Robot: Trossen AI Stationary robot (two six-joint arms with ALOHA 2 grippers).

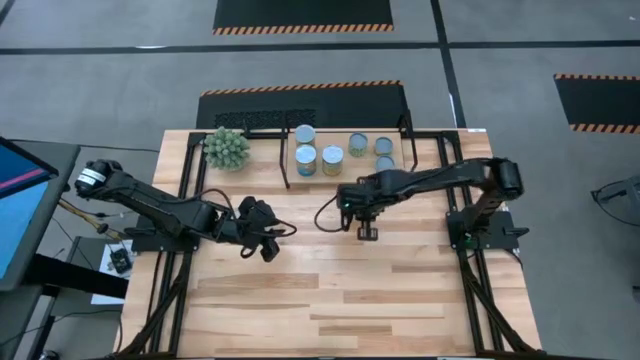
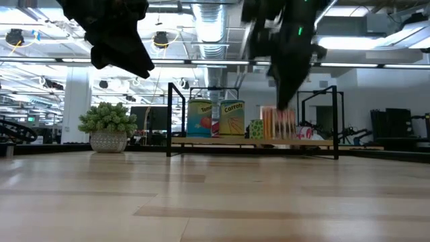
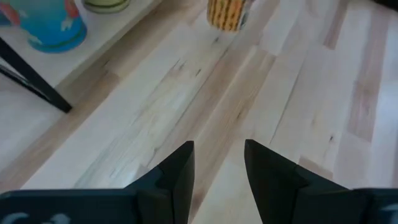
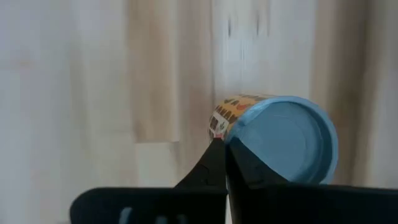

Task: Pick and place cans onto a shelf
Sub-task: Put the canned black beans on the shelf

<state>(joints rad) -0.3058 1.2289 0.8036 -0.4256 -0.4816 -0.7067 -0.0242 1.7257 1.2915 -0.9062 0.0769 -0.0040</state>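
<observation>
Several cans [image 1: 332, 160] stand upright on the shelf [image 1: 318, 146] at the table's far side; they also show in the low view [image 2: 232, 117]. My right gripper [image 1: 366, 228] is in front of the shelf, shut on an orange-striped can [image 4: 280, 146] that it hides in the high view. That can shows below the gripper in the low view [image 2: 279, 124]. My left gripper [image 1: 262, 238] hovers open and empty above the table's middle left, with bare wood between its fingers [image 3: 183, 174]. My right gripper comes at the can from above, pointing down. Its fingertips [image 4: 214, 162] meet the edge of the can's blue top [image 4: 239, 140], and they hide the exact place of contact. The can hangs below the fingers, clear of the table, its top tilted toward the wrist camera.
A green ball plant in a pot [image 1: 227, 148] stands on the table left of the shelf. Black frame rails [image 1: 180, 200] run along the table's left and right sides. Open wood lies across the table's near half [image 1: 330, 300].
</observation>
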